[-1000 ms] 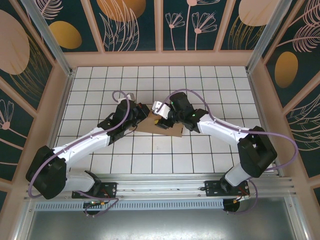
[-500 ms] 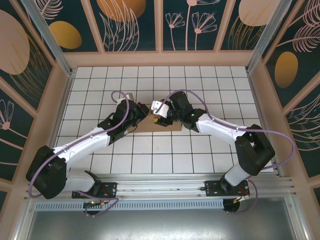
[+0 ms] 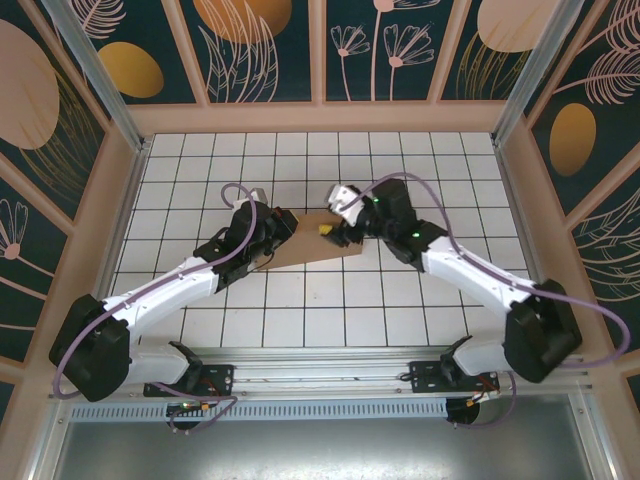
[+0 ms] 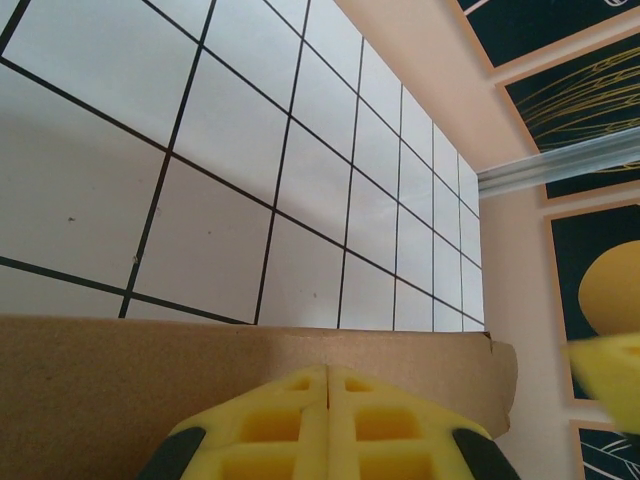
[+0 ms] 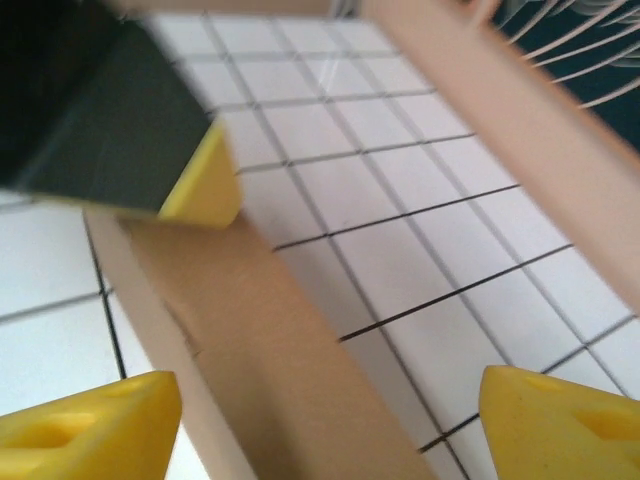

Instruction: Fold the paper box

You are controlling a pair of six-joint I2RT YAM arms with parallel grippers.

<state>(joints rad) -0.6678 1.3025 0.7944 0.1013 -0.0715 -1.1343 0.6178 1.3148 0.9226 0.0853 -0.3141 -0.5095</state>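
on table (image 3: 420, 170), paper box (image 3: 315, 252) beside closed left gripper (image 4: 327, 372), under spread right gripper (image 5: 322, 405)

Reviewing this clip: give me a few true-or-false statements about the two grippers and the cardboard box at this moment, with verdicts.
1. The right gripper has its fingers spread, with a strip of the paper box running between them. True.
2. The left gripper is wide open. False: its yellow fingers are pressed together.
3. The paper box lies on the white tiled table. True.
4. The paper box sits right by the arm bases. False: it lies mid-table, where the two grippers meet.
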